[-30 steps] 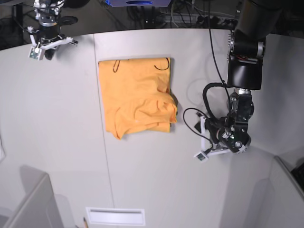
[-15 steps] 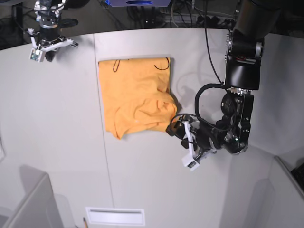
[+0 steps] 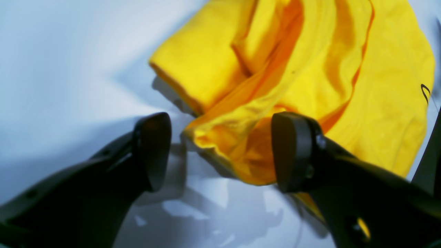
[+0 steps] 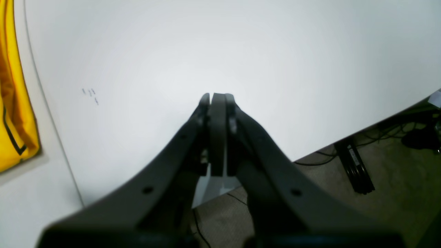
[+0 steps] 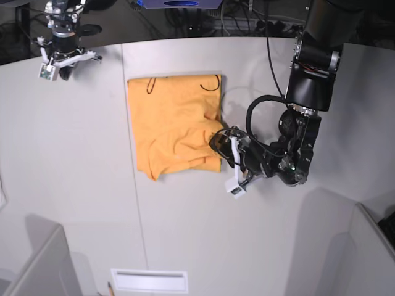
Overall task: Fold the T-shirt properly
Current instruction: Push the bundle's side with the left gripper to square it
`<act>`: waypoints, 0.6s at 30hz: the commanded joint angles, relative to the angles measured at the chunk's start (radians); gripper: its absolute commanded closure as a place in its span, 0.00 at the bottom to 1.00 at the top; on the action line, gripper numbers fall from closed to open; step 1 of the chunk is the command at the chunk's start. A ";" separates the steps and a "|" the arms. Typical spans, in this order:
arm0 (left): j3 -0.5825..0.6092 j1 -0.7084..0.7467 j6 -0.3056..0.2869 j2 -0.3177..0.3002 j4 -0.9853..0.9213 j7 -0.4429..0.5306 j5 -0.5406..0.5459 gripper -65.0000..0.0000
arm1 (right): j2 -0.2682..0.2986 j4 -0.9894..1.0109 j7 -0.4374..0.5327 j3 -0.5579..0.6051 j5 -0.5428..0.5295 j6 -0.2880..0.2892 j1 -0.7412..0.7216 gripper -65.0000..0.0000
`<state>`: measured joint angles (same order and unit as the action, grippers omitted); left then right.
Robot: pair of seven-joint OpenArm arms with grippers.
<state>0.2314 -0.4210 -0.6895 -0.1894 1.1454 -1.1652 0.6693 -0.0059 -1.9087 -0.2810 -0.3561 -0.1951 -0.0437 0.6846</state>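
The light-orange T-shirt (image 5: 176,123) lies partly folded on the white table, rumpled along its near right side. My left gripper (image 5: 220,140) is low at that rumpled right corner. In the left wrist view its black fingers (image 3: 291,151) stand wide apart, and a bunched fold of the T-shirt (image 3: 310,69) lies between them without being pinched. My right gripper (image 5: 62,58) hovers at the far left corner of the table, well away from the cloth. It is shut (image 4: 217,100) with nothing in it, and a strip of the T-shirt (image 4: 13,103) shows at that view's left edge.
A seam (image 5: 139,203) runs down the table left of the shirt. A white slot (image 5: 150,280) sits near the front edge. Grey partitions (image 5: 43,265) rise at both near corners. Cables (image 4: 355,165) lie on the floor past the far table edge.
My left arm has swung in from the right, and its gripper has gone from the bare table to the shirt's near right corner. The right arm has hardly moved.
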 commanded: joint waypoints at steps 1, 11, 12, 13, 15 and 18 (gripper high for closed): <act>-0.005 -0.031 -0.009 -0.002 0.017 0.012 0.020 0.41 | 0.004 -0.015 0.025 -0.005 0.004 -0.003 0.007 1.00; -0.007 -0.052 -0.009 0.008 0.018 0.017 0.019 1.00 | 0.004 -0.015 0.025 -0.005 0.004 -0.003 0.008 1.00; -0.007 -0.063 -0.009 0.012 0.014 0.017 0.019 1.00 | 0.004 -0.015 0.025 -0.005 0.004 -0.003 0.007 1.00; -0.007 -0.069 -0.009 0.017 0.012 0.017 0.019 1.00 | 0.004 -0.015 0.025 -0.005 0.004 -0.003 0.007 1.00; -0.007 -0.094 -0.009 0.034 0.015 0.017 0.019 1.00 | 0.004 -0.015 0.025 -0.005 0.004 -0.003 0.001 1.00; -0.007 -0.121 -0.009 0.054 0.012 0.015 0.016 1.00 | 0.004 -0.015 0.025 -0.005 0.006 -0.003 0.002 1.00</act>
<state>0.2298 -0.5144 -0.6895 -0.1333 1.1431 -1.1645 0.6670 -0.0055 -1.9087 -0.2783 -0.3561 -0.1951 -0.0437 0.6788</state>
